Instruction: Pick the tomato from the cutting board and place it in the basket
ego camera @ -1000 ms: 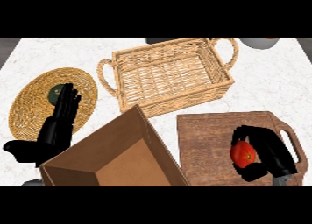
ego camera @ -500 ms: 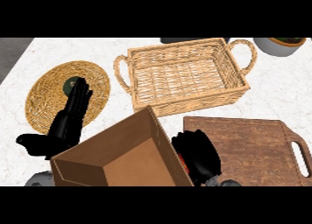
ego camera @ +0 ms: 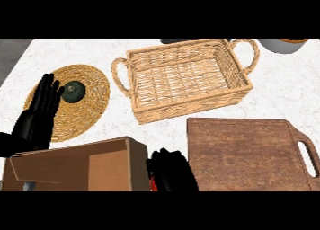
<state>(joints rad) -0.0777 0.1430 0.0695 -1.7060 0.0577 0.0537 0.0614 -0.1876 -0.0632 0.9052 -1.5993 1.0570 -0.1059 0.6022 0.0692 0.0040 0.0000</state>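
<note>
A white marbled table (ego camera: 282, 94) carries a wicker basket (ego camera: 186, 78) with 2 loop handles, sitting empty near the far edge. Just in front of it lies a wooden cutting board (ego camera: 249, 155), its handle slot toward the right, its surface bare. At the left, a round woven mat (ego camera: 90, 108) holds a small dark green round vegetable (ego camera: 73, 91). The left hand (ego camera: 42, 110) rests open over the mat's left side, fingers straight. A brown open box (ego camera: 76, 166) stands at the near edge. The right hand (ego camera: 171, 173) shows just beside the box, fingers curled around the tomato (ego camera: 149, 182), of which only a red sliver shows.
</note>
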